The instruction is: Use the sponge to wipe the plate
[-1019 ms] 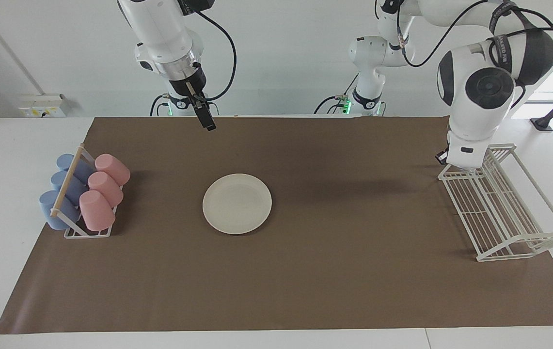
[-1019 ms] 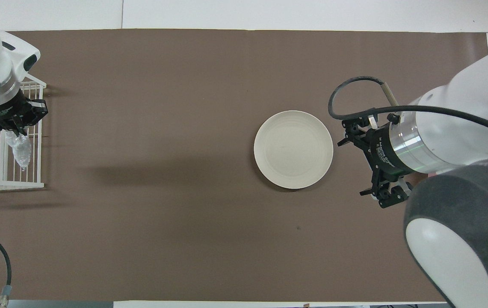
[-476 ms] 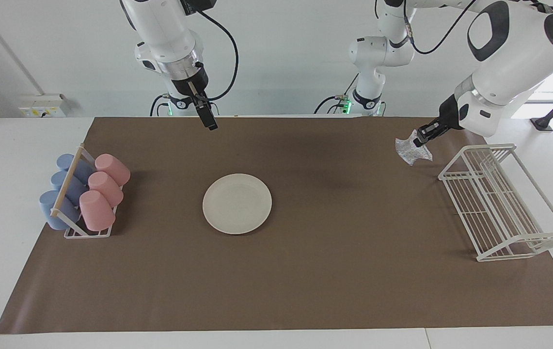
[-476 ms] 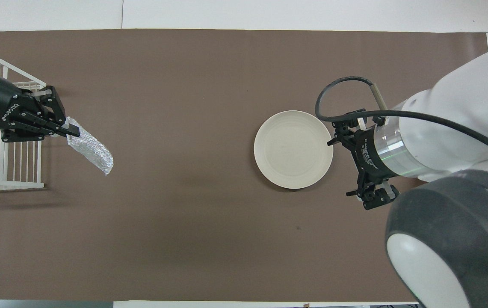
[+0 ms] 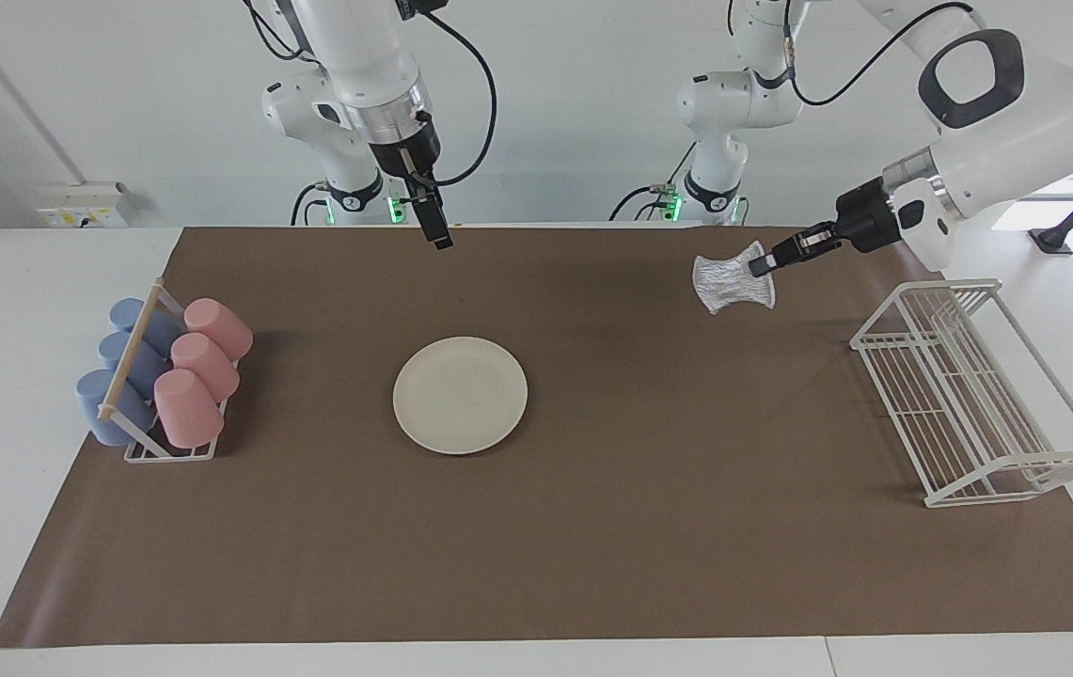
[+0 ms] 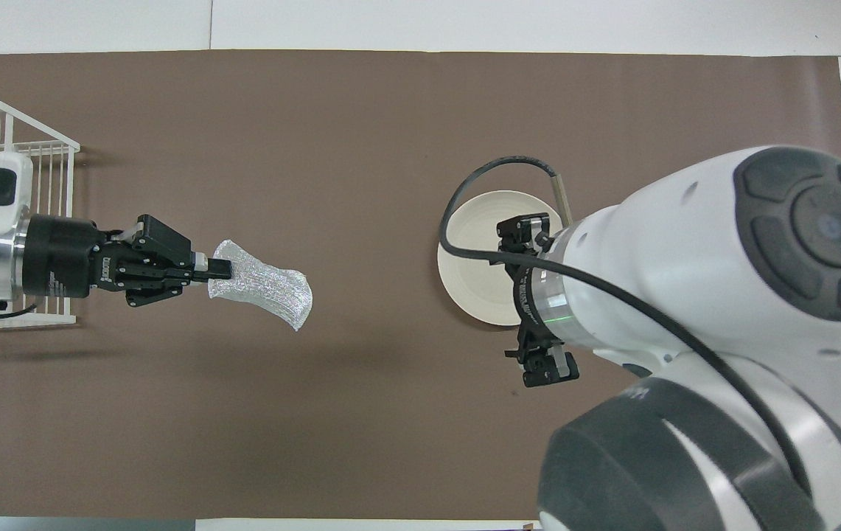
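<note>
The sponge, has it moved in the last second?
Yes. The sponge, gripped by the left gripper, has left the wire rack and travelled over the mat toward the plate, which stayed put.

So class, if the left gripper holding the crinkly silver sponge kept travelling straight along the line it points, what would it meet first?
Probably the plate or the mat: the left gripper, shut on the wrinkly silvery sponge, slants down above the brown table mat toward the right arm's end. The round cream plate lies lower; depth is uncertain.

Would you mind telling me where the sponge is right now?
The sponge hangs in the air, pinched by the left gripper over the brown mat, between the wire rack and the plate, toward the left arm's end.
</note>
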{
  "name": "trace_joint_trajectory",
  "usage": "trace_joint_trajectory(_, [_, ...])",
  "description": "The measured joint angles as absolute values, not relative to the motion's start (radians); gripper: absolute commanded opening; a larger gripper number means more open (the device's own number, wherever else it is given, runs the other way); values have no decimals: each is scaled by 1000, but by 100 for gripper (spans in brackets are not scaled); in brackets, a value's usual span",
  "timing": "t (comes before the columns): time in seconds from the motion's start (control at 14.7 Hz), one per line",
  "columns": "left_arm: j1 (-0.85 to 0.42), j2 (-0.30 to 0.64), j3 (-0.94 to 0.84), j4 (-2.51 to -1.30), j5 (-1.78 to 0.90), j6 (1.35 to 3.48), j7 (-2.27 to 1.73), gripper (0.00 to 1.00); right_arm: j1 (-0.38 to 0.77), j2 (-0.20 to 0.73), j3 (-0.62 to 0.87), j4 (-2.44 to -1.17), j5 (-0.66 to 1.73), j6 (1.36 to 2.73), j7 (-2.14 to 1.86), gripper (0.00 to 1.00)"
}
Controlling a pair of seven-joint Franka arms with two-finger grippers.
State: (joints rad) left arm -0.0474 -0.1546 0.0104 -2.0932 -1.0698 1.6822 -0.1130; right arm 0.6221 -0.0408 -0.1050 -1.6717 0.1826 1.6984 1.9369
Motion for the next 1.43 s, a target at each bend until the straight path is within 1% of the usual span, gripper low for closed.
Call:
trace_joint_trajectory(0.14, [-69,-215,4,-2181,-1151,1701,-35,0,681,-60,-104,-1721,183,1765,2007,100])
trace_joint_trajectory(0.27, [-95,-244,1,-2227,-1216,1713,41,0,728,-80,-103,-1772,183,1830,2063,100])
trace_joint_trajectory(0.48, [-101,-279,-2,-2333,-1329,1715,219,0,794,-88,-101,-1816,185,1911,2121,100])
trace_joint_trajectory(0.75, [-116,-309,-4,-2455,-1441,1715,398,0,864,-68,-100,-1853,235,2112,2254,100])
trace_joint_trajectory(0.82, [-121,-317,-3,-2473,-1450,1715,421,0,876,-59,-100,-1856,236,2139,2272,100])
trace_joint_trajectory(0.95, [-125,-331,-3,-2492,-1458,1714,437,0,885,-48,-100,-1858,236,2149,2281,100])
trace_joint_trajectory(1.29, [-125,-341,1,-2494,-1459,1708,437,0,885,-45,-101,-1889,236,2169,2281,100])
trace_joint_trajectory(1.36, [-125,-341,1,-2494,-1459,1704,437,0,887,-44,-100,-1894,236,2176,2281,97])
trace_joint_trajectory(1.43, [-125,-341,1,-2494,-1459,1701,437,0,890,-44,-100,-1899,236,2186,2281,88])
